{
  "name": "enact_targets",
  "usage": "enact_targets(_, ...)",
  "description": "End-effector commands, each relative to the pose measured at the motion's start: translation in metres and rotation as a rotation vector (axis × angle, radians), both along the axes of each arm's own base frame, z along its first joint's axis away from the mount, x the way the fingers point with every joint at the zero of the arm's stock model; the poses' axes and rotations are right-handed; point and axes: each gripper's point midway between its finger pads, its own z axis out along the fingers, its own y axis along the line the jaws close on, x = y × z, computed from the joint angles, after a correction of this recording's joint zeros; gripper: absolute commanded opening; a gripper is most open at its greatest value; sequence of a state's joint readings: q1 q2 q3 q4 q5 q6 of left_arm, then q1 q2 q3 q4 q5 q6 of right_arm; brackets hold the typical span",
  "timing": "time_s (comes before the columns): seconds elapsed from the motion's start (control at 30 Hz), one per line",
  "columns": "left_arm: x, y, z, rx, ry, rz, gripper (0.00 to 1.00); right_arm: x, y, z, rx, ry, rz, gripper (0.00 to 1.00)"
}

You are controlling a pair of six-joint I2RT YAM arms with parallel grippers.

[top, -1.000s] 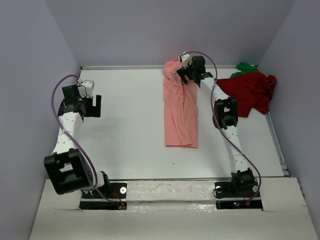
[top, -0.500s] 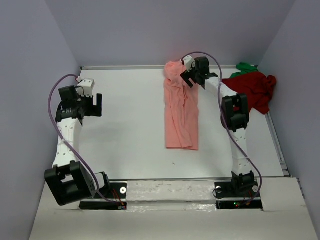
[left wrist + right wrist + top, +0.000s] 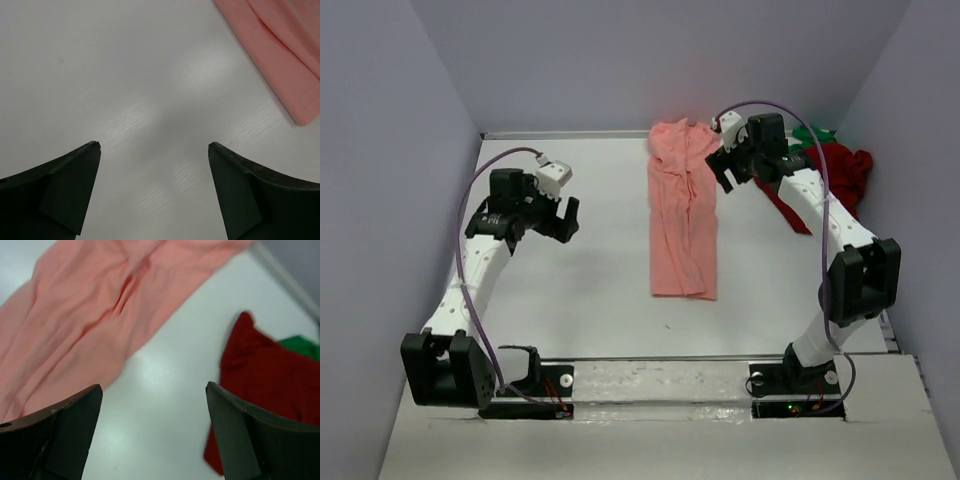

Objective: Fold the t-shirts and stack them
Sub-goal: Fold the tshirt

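The right gripper (image 3: 728, 170) hangs above the far part of the table (image 3: 590, 290), its jaws spread wide with nothing between them. From its wrist camera, the two dark fingers (image 3: 55, 435) frame a patch of bare white surface. It sits just to the right of the salmon-pink t-shirt (image 3: 682, 215), in the gap between that shirt and the dark red t-shirt (image 3: 842, 165). The wrist view has the pink cloth (image 3: 85, 320) spreading up and to the left, wrinkled along its middle. The red cloth (image 3: 265, 390) lies off to the right.

The pink shirt lies flat in the middle of the table as a long narrow strip running from near to far. Its far end is bunched up close to the back edge. The dark red shirt is a loose crumple in the far right corner, partly hidden behind the right arm. Touching it on the far side is a small bright green t-shirt (image 3: 812, 133), of which only a scrap shows.

The left gripper (image 3: 565, 222) hovers over the left side of the table, also wide open and holding nothing. Bare table lies under it, and it is well apart from the pink shirt. Its wrist camera catches only one corner of the shirt (image 3: 280, 60) at the upper right.
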State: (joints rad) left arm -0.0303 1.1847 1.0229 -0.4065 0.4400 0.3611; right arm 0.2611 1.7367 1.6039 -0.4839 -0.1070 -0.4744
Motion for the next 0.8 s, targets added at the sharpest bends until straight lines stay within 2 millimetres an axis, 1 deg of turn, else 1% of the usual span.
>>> enact_targets(0.0,-0.013,-0.049,-0.027,-0.002,0.138,-0.174,0.99,-0.098,-0.011,-0.055,0.011,0.307,0.029,0.89)
enact_targets(0.03,-0.021,-0.067,-0.034,-0.008,0.182,-0.238,0.99,-0.121,-0.015,-0.074,0.009,0.376,0.027,0.89)
enact_targets(0.07,-0.020,-0.080,-0.041,-0.026,0.222,-0.281,0.99,-0.139,-0.018,-0.070,0.014,0.393,0.024,0.88)
enact_targets(0.1,-0.022,-0.089,-0.043,-0.032,0.239,-0.307,0.99,-0.150,-0.020,-0.072,0.025,0.414,0.009,0.87)
enact_targets(0.13,-0.024,-0.097,-0.046,-0.028,0.255,-0.337,0.98,-0.166,-0.023,-0.083,0.020,0.458,0.004,0.85)
enact_targets(0.17,-0.025,-0.115,-0.048,-0.019,0.272,-0.388,0.95,-0.180,-0.025,-0.087,0.022,0.493,0.007,0.84)
enact_targets(0.2,-0.030,-0.123,-0.051,-0.011,0.295,-0.414,0.91,-0.188,-0.027,-0.084,0.033,0.491,-0.006,0.83)
enact_targets(0.23,-0.032,-0.131,-0.054,-0.004,0.307,-0.440,0.88,-0.195,-0.028,-0.087,0.033,0.506,-0.012,0.82)
enact_targets(0.27,-0.036,-0.140,-0.063,0.005,0.338,-0.466,0.85,-0.205,-0.029,-0.094,0.034,0.537,-0.008,0.81)
enact_targets(0.3,-0.043,-0.155,-0.066,0.028,0.343,-0.510,0.85,-0.214,-0.026,-0.095,0.057,0.564,-0.001,0.80)
enact_targets(0.37,-0.051,-0.169,-0.076,0.060,0.367,-0.550,0.85,-0.221,-0.021,-0.096,0.085,0.592,0.014,0.76)
enact_targets(0.4,-0.053,-0.176,-0.083,0.074,0.382,-0.564,0.85,-0.223,-0.016,-0.094,0.106,0.608,0.028,0.76)
enact_targets(0.43,-0.059,-0.186,-0.087,0.084,0.390,-0.591,0.84,-0.223,-0.014,-0.095,0.116,0.626,0.024,0.76)
enact_targets(0.47,-0.060,-0.192,-0.090,0.086,0.403,-0.604,0.83,-0.222,-0.012,-0.095,0.122,0.637,0.028,0.76)
enact_targets(0.53,-0.068,-0.201,-0.093,0.080,0.429,-0.638,0.80,-0.218,-0.008,-0.093,0.136,0.651,0.031,0.75)
enact_targets(0.57,-0.075,-0.210,-0.095,0.074,0.453,-0.673,0.76,-0.215,-0.004,-0.098,0.152,0.676,0.026,0.73)
enact_targets(0.63,-0.082,-0.216,-0.099,0.083,0.472,-0.700,0.75,-0.216,0.004,-0.103,0.184,0.725,0.042,0.68)
enact_targets(0.67,-0.090,-0.222,-0.102,0.099,0.476,-0.726,0.75,-0.217,0.007,-0.106,0.197,0.753,0.044,0.65)
enact_targets(0.7,-0.091,-0.221,-0.110,0.133,0.479,-0.719,0.75,-0.218,0.012,-0.113,0.215,0.802,0.056,0.64)
enact_targets(0.73,-0.093,-0.222,-0.113,0.152,0.475,-0.720,0.75,-0.220,0.015,-0.116,0.226,0.827,0.065,0.62)
enact_targets(0.77,-0.097,-0.223,-0.119,0.186,0.468,-0.724,0.75,-0.221,0.019,-0.123,0.240,0.863,0.075,0.61)
